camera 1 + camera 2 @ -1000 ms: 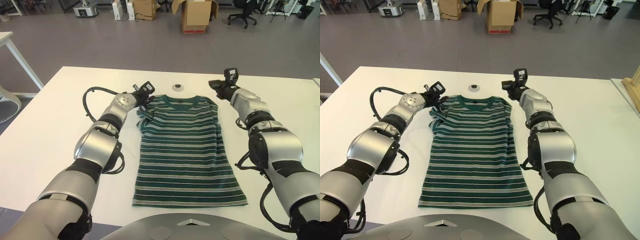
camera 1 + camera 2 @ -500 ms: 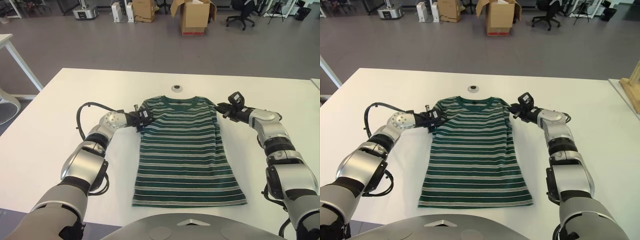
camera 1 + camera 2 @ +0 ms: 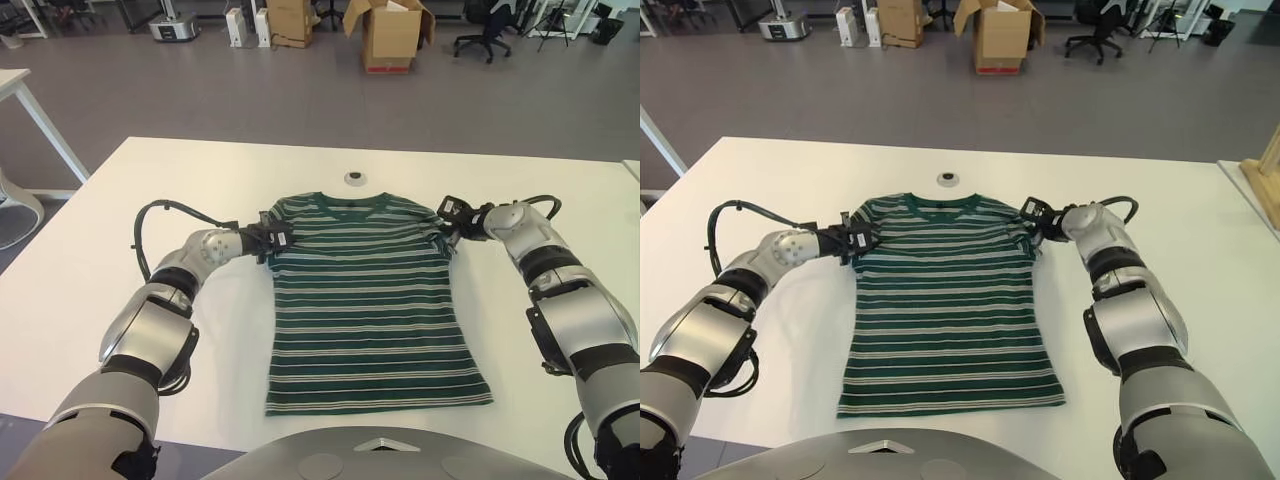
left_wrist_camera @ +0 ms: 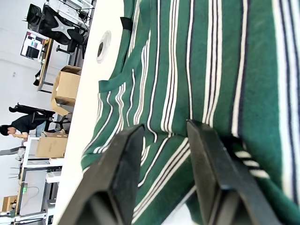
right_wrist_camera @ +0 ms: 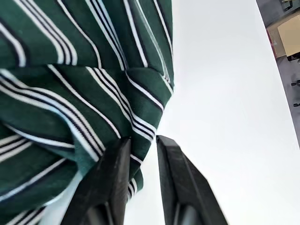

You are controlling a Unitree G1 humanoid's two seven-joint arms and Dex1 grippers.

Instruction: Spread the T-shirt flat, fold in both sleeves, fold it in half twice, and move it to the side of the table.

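Observation:
A green T-shirt (image 3: 375, 295) with white stripes lies face up in the middle of the white table (image 3: 100, 260), collar towards the far edge. My left gripper (image 3: 272, 240) lies low at the shirt's left shoulder. In the left wrist view its fingers (image 4: 123, 176) straddle a fold of striped cloth at the sleeve, still part open. My right gripper (image 3: 450, 222) sits at the right shoulder. There, bunched sleeve cloth (image 5: 93, 117) lies by the part-open fingers (image 5: 174, 178). Both sleeves are tucked close to the body.
A small round object (image 3: 355, 178) rests on the table just beyond the collar. Bare tabletop stretches to both sides of the shirt. Cardboard boxes (image 3: 390, 30) and an office chair (image 3: 488, 30) stand on the floor far behind the table.
Both grippers came down from beside the collar to the shoulders. The shirt's top edge now spreads wider on both sides.

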